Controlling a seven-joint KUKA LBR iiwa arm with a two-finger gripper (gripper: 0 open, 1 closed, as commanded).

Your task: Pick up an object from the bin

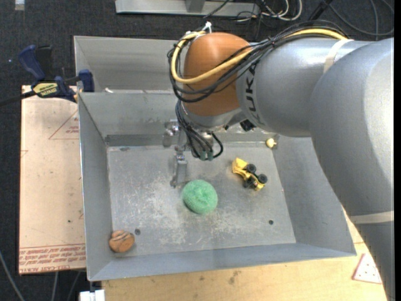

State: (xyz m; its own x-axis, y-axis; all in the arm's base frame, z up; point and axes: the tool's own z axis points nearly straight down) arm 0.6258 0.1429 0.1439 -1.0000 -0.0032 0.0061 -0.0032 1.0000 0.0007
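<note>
Bin (94,187) floor carries 4 loose things, all well apart from one another. At the far left, near the front corner, lies a brown lump (121,241). It is well away from the arm, and reaching for it would probably bring the wrist close to the sloping left wall. Next comes the gripper (177,180), hanging low over the middle of the floor with its tip just beside the upper left edge of the green ball (200,196). I cannot tell whether it is open or closed from this angle, and nothing shows in its grip. The ball looks like the likeliest pick, and it is also the main hazard. The gripper is off to the ball's side, not over it, so I judge that a straight descent would meet bare metal or clip the rim and roll the ball toward the front wall. Its fuzzy, rounded surface could also squeeze out of a shallow pinch. Further right sits a yellow toy (249,174), small and irregular, which could tip or skid if nudged. A pale bead (270,143) lies by the back wall, probably too close to the metal to grasp cleanly.
</note>
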